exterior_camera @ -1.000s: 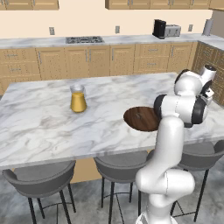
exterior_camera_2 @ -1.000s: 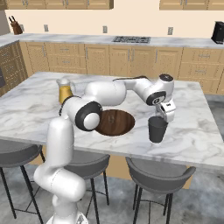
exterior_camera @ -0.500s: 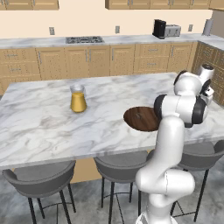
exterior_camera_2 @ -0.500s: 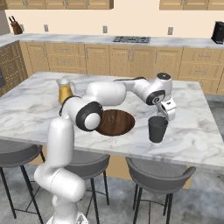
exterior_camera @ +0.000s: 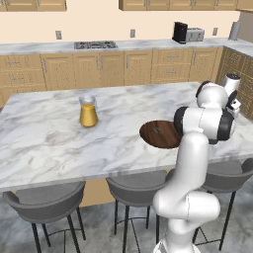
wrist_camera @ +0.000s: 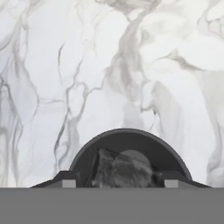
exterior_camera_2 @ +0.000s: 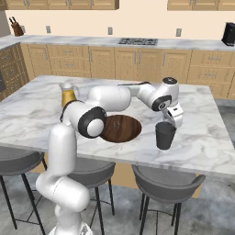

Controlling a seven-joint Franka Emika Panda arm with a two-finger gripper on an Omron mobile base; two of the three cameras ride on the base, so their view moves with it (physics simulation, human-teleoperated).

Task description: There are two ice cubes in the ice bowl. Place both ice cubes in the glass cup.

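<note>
Marble surface (exterior_camera_2: 27,119), grey-veined, carries everything. Brown bowl (exterior_camera_2: 120,128) lies near the front edge, just beside the robot's elbow in the right base view; its inside reads as bare wood grain there, no cubes made out at this size. Dark cup (exterior_camera_2: 165,135) stands upright to the bowl's right, apart from it, close to the surface's front edge.

Pincer (exterior_camera_2: 175,120) hangs right over the cup's rim, pointing down. In the hand view the cup's (wrist_camera: 127,159) round mouth sits directly below the fingertips (wrist_camera: 65,179), and a rough translucent lump, an ice cube (wrist_camera: 116,170), lies between them at the mouth. Tips stand fairly narrow; cannot tell whether they grip the cube or it is loose.

Glass with orange liquid (exterior_camera: 88,111) stands well apart, far across the surface on the bowl's other side.
</note>
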